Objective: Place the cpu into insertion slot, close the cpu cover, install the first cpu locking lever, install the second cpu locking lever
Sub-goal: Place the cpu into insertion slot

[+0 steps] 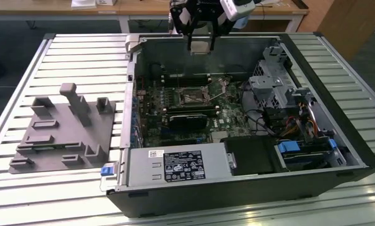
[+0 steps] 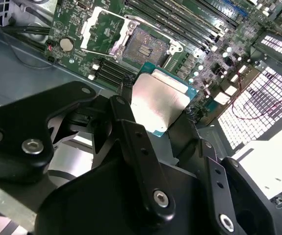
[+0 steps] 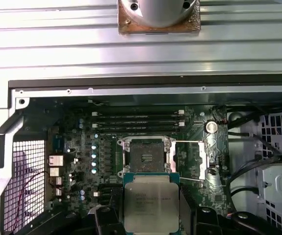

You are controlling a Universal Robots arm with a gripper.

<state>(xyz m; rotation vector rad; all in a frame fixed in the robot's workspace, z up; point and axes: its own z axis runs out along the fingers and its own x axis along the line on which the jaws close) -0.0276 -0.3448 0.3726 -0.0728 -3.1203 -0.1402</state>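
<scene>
The black, jointed metal gripper point(image 2: 159, 108) is pinching the small flat square cpu point(image 2: 161, 102), with its pale silvery-grey metal face and green edging, one finger pressed on each of two opposite edges. In the exterior view the gripper point(image 1: 200, 43) hangs high over the far wall of the open black computer case point(image 1: 237, 197), which lies on its side on a ribbed aluminium table point(image 1: 80, 52). The cpu point(image 3: 148, 201) is held in the air, well apart from the green motherboard point(image 1: 155, 128) and not yet seated. The square, black-rimmed insertion slot point(image 3: 147, 156) lies uncovered with its dark centre exposed, beside the long black memory slots point(image 3: 136, 120). The thin silvery cpu cover point(image 2: 87, 32), a frame plate with a window cut-out, is swung open beside the slot. A grey moulded plastic fixture point(image 1: 61, 132) sits on the table at the exterior view's left.
</scene>
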